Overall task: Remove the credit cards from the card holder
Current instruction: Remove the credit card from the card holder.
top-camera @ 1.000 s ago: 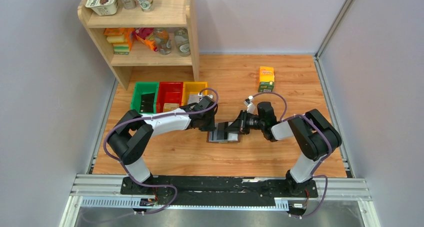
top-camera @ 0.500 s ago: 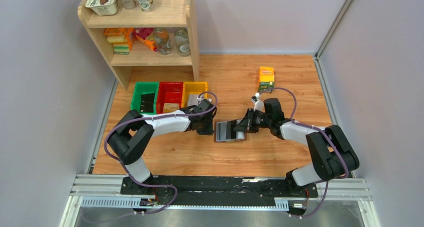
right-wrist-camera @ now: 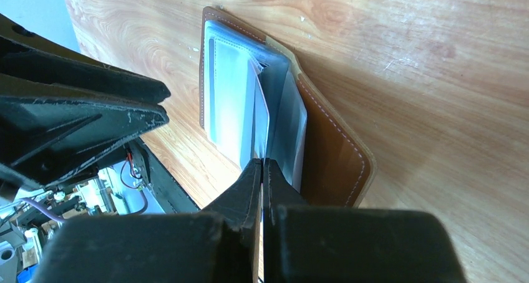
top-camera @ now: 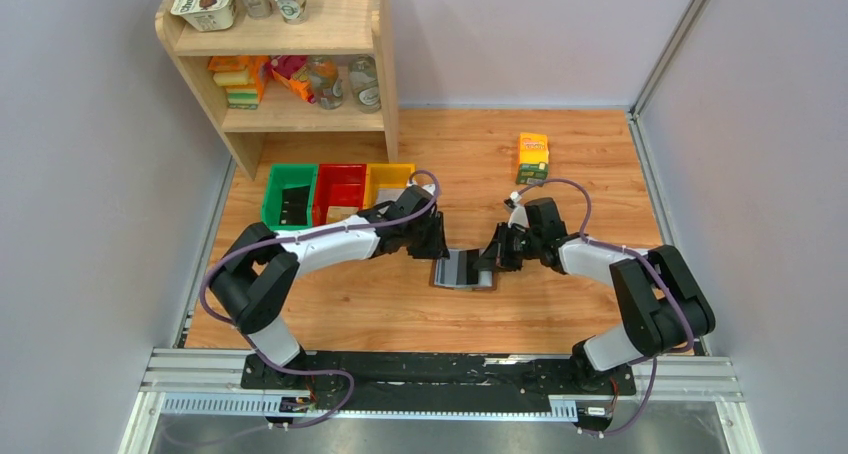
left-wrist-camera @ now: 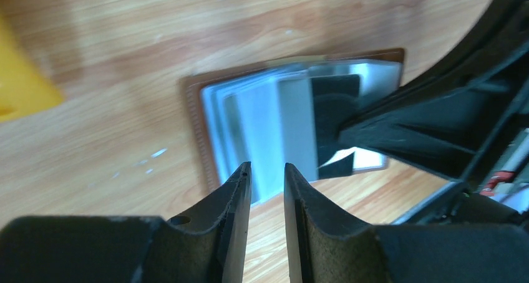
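L pincer (left-wrist-camera: 267, 166): released, tips only a slit apart, nothing betw. them. Hangs over the holder's edge on its own side. Contact w/ holder: can't tell.
R pincer (right-wrist-camera: 262, 161): clenched, tips tight together, low over the holder's other side. A thin raised leaf runs right into the tips. Nipped or just touching: can't tell.
Holder (top-camera: 462, 271): lies open on the desk betw. the 2 pincers, brown cover down, pale grey-blue sleeves up. In the R wrist view the cover flap nearest that pincer tilts up a bit, and one leaf stands up off the stack.
Card (left-wrist-camera: 335, 96): dark flat rectangle inside a sleeve on the R pincer's side, partly hidden by that pincer. It sits in the holder, not out.
Arms: L comes in from the left, R from the right. Both are low, tips facing each other across the holder.
Desk (top-camera: 350, 309): wood grain, carries all of the above.
Bins (top-camera: 340, 192): green, red, yellow in a row behind the L arm. Yellow one is near the L pincer. Small items inside, too small to name.
Carton (top-camera: 532, 158): orange-green, upright, toward the back, well apart from the holder.
Shelf (top-camera: 300, 114): wooden, back-left corner. Cups & a tub on top, packs & jars lower.
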`<action>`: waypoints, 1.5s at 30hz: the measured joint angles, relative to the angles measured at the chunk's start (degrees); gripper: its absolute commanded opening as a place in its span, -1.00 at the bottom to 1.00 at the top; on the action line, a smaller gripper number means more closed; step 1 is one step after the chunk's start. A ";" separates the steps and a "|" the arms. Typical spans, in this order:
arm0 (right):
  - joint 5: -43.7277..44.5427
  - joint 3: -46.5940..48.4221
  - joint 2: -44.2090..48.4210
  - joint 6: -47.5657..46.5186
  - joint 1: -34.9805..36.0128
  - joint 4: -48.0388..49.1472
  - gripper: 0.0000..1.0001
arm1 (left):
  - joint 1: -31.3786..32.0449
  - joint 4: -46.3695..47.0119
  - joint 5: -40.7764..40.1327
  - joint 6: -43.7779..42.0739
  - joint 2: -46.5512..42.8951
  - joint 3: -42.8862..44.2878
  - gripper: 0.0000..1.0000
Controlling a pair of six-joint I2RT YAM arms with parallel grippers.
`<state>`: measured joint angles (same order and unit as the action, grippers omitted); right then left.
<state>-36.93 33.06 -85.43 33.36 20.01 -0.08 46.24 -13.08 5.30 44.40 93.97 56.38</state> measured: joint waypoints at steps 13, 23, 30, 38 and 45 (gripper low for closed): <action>-0.37 0.55 -0.42 -0.72 -1.20 -1.64 -1.00 | 1.03 -0.39 6.40 0.74 10.47 6.12 -0.38; 2.03 2.14 3.91 -3.50 -2.86 -10.21 -1.00 | 0.63 -0.81 6.36 1.97 10.43 5.97 -0.38; 7.15 4.96 14.91 -5.79 -2.64 -18.27 -1.00 | -0.07 -4.07 6.01 2.40 7.63 5.79 -0.11; 20.65 11.82 24.33 -10.86 9.11 -24.20 -1.00 | -3.72 -10.97 3.04 3.96 -7.19 8.28 0.33; 42.66 15.04 28.92 -19.89 26.69 -22.64 -1.00 | -6.97 -14.32 0.13 7.56 -21.22 9.03 0.38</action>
<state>5.74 48.10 -56.51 13.47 46.70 -22.72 39.27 -27.40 5.43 51.96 72.75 65.41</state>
